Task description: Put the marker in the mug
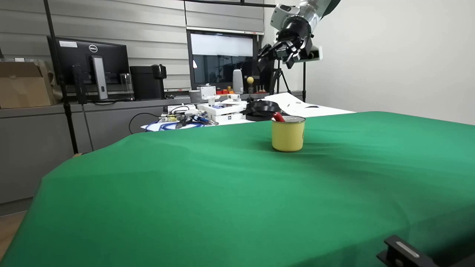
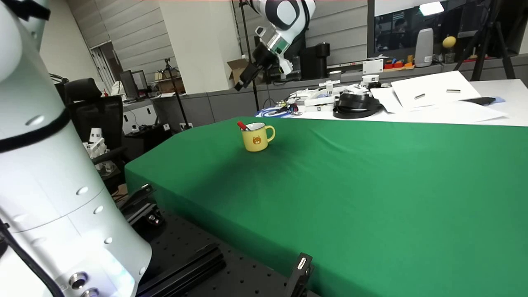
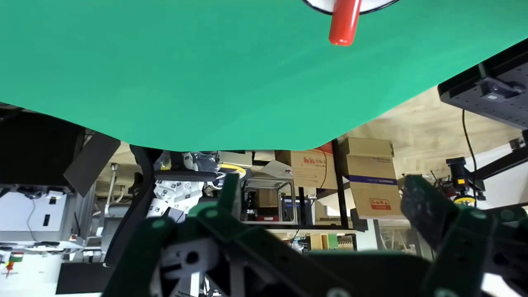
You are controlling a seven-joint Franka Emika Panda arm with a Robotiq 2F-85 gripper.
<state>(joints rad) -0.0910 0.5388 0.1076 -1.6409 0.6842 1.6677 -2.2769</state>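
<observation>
The pale yellow mug [image 1: 288, 137] stands upright on the green cloth; it also shows in an exterior view with its handle and bear print [image 2: 256, 141]. The red marker [image 1: 278, 117] leans inside the mug, its red end sticking out over the rim, also seen in an exterior view [image 2: 242, 125]. In the wrist view the marker [image 3: 345, 22] and part of the mug's white inside [image 3: 371, 4] show at the top edge. My gripper [image 1: 275, 61] is high above the cloth, apart from the mug. In the wrist view its fingers [image 3: 321, 187] are wide apart with nothing between them.
A green cloth [image 1: 222, 193] covers the table. Behind it a white table [image 2: 507, 95] holds papers, white parts and a black coil [image 2: 357, 105]. Black clamps [image 2: 301, 268] sit at the near edge by the arm's base. Cardboard boxes [image 3: 371, 177] stand beyond the table.
</observation>
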